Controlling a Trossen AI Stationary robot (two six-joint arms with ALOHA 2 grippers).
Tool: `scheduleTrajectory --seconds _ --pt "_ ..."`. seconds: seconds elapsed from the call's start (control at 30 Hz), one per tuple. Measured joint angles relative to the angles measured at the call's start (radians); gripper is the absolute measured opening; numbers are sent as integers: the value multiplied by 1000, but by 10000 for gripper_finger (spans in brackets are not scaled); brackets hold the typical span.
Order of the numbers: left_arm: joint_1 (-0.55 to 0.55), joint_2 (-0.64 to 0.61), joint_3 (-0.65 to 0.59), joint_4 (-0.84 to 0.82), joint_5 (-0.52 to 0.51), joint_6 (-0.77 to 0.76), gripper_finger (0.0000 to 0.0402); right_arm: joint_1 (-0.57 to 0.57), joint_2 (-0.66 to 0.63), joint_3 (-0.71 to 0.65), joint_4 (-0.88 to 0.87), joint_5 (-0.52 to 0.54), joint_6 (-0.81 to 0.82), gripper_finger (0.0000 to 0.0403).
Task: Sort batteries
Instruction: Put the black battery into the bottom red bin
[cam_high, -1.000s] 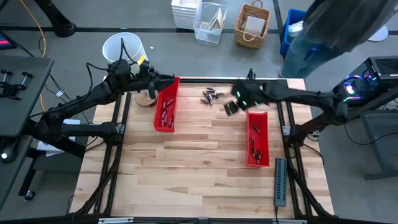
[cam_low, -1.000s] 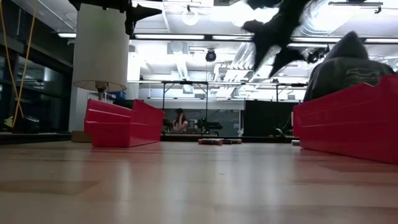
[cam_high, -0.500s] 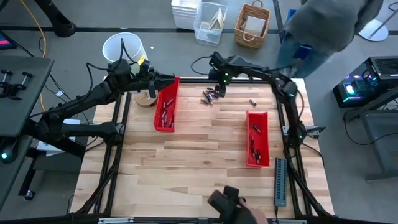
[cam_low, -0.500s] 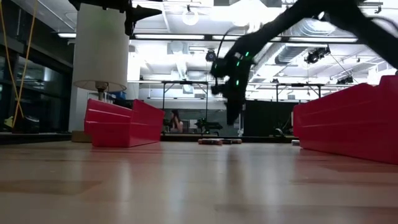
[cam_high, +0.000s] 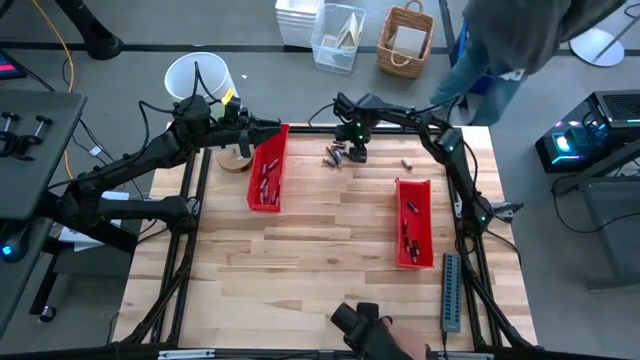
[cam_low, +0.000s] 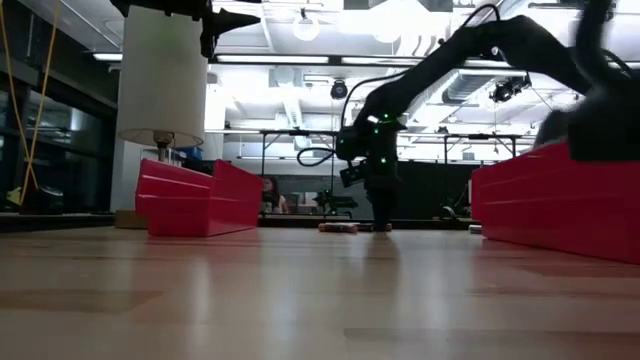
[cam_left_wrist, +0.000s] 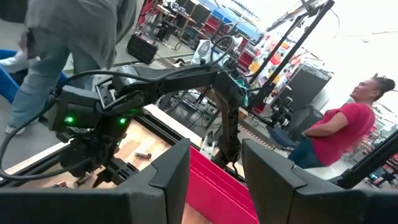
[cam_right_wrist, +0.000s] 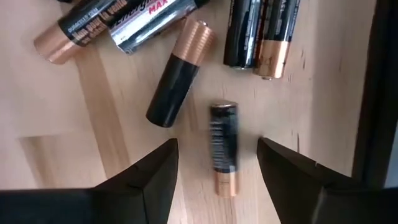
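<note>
High view: right gripper (cam_high: 354, 152) hovering over loose batteries (cam_high: 336, 154) near table (cam_high: 300, 260) far edge | right wrist view: fingers (cam_right_wrist: 155, 180) spread apart, one battery (cam_right_wrist: 224, 148) lying between them (untouched) | left gripper (cam_high: 268, 128) waiting over left red tray (cam_high: 268, 168), fingers (cam_left_wrist: 168, 171) parted | more batteries lying in right red tray (cam_high: 413, 222)

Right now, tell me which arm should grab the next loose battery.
Right. The right gripper hangs open over the loose batteries, one battery between its fingers; the left gripper waits by the left red tray.
</note>
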Motion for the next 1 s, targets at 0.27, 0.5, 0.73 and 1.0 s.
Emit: scheduleTrajectory --seconds 0.27,0.5,0.73,1.0 --pt "0 0 0 -1 0 0 135 21 -9 -102 70 69 179 89" --pt "0 0 0 1 0 1 135 47 -105 -82 13 24 332 32" --pt "0 0 0 -1 0 49 135 99 -428 -86 -68 17 565 32" --pt "0 0 0 -1 1 70 135 284 -740 -355 -183 102 963 32"
